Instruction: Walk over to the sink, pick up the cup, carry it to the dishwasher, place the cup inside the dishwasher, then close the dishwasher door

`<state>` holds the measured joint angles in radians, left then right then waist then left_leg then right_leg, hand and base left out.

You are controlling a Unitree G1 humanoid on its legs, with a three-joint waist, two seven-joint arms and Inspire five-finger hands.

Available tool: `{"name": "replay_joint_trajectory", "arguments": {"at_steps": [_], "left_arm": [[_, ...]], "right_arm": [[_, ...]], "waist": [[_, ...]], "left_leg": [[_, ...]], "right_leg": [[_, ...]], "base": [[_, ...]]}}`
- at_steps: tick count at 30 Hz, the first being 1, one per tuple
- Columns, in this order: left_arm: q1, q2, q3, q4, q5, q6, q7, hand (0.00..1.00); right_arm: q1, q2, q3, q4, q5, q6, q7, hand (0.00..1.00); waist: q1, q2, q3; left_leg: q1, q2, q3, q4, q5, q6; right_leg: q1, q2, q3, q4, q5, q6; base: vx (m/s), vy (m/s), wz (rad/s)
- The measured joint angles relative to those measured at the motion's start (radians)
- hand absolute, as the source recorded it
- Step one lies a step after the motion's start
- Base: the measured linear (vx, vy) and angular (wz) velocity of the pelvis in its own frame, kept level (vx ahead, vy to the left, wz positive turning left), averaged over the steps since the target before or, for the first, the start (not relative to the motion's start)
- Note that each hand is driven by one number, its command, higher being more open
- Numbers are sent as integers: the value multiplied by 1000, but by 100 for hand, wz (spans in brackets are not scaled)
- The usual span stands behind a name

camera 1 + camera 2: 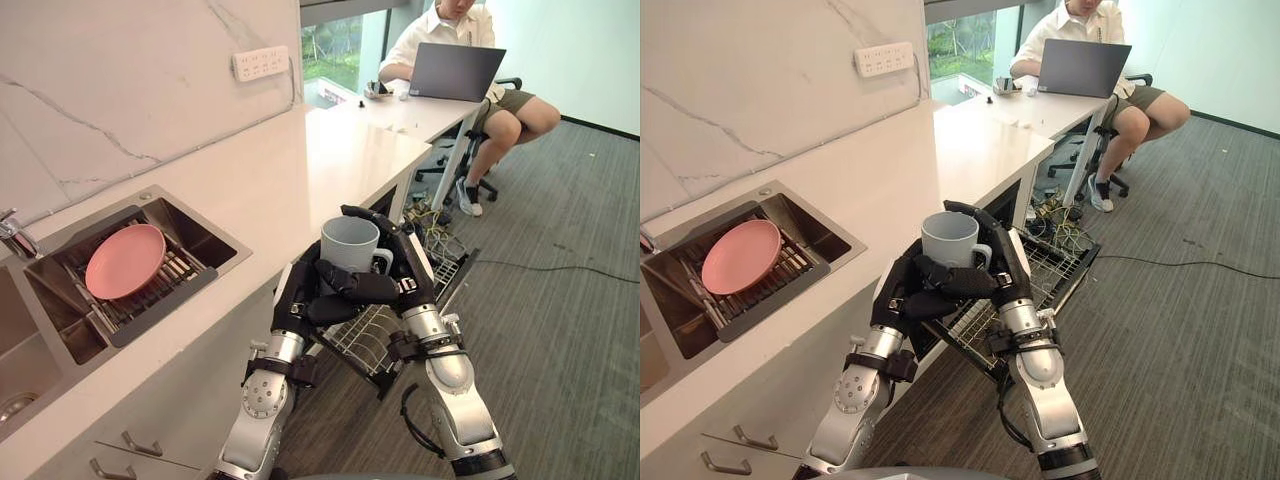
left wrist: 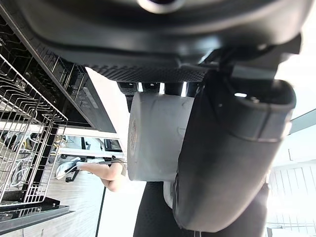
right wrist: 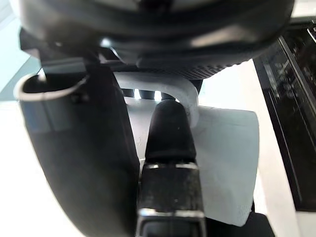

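Office kitchenette
Sink (image 1: 196, 236) and dishwasher rack (image 1: 366, 346) by a white surface (image 1: 262, 188); person (image 1: 450, 25) at laptop (image 1: 455, 70), carpet floor (image 1: 562, 330).

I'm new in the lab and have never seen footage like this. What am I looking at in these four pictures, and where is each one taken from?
This is a humanoid robot with two silver arms that end in dark hands. The two wide pictures come from a pair of cameras in its head, looking down. The two close, dark ones come from a camera on each wrist, looking along that hand. The left hand and the right hand are both curled round a pale grey cup, held upright above the pulled-out wire dishwasher rack. Beside the robot, a white counter holds a sink with a pink plate lying in it. Further off, a person sits at a desk with a laptop.
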<state>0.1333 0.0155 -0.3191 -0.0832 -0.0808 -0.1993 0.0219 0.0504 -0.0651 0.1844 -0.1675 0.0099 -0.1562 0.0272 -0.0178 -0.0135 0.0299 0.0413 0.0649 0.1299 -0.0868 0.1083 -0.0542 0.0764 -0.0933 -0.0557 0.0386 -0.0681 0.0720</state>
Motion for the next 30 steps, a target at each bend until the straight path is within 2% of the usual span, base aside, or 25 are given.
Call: {"name": "replay_joint_trajectory", "arguments": {"at_steps": [9, 12, 14, 18, 22, 27, 30], "left_arm": [[-6, 0, -4, 0, -57, 2, -28, 90], [-5, -6, -8, 3, -67, 3, -28, 90], [-3, -6, -13, 8, -68, 6, -28, 90], [69, 1, -4, 58, -65, 29, 37, 90], [157, 34, 21, 92, -65, 75, 91, 90], [158, 40, -35, 77, -64, 77, 88, 90], [154, 39, -68, 67, -80, 77, 62, 90]], "right_arm": [[2, 0, -14, -33, -54, 0, -9, 30], [9, 14, -14, -47, -108, 0, -38, 30], [22, 32, -14, -52, -136, -1, -66, 30], [33, 125, -124, -108, -196, -4, -275, 30], [62, 123, -217, -184, -259, -21, -416, 30], [123, 110, -188, -196, -368, -21, -453, 30], [129, 68, -161, -158, -351, -26, -409, 30]], "waist": [[-3, 2, 14], [-5, 6, 28], [-5, 9, 30], [-7, 14, 33], [-20, 15, 34], [-22, 15, 33], [-22, 14, 32]], "left_leg": [[0, 0, 5, 0, -8, -5], [0, 0, 5, 0, -8, -5], [0, 0, 5, 0, -9, -5], [0, -1, 5, 0, -10, -4], [0, -1, 7, 0, -10, -4], [1, -1, 9, 0, -10, -4], [0, 0, 10, 0, -10, -4]], "right_leg": [[0, 0, 5, -6, 0, 1], [0, 0, 5, -6, 0, 1], [0, 0, 5, -6, 0, 1], [0, -1, 4, -7, -1, 1], [1, -2, 5, -9, -1, 2], [0, -2, 6, -8, -1, 2], [0, -1, 7, -9, -1, 2]], "base": [[0, 0, 0], [0, 0, 0], [0, 0, 0], [0, 0, 0], [0, 0, 0], [0, 0, 0], [0, 0, 0]]}}
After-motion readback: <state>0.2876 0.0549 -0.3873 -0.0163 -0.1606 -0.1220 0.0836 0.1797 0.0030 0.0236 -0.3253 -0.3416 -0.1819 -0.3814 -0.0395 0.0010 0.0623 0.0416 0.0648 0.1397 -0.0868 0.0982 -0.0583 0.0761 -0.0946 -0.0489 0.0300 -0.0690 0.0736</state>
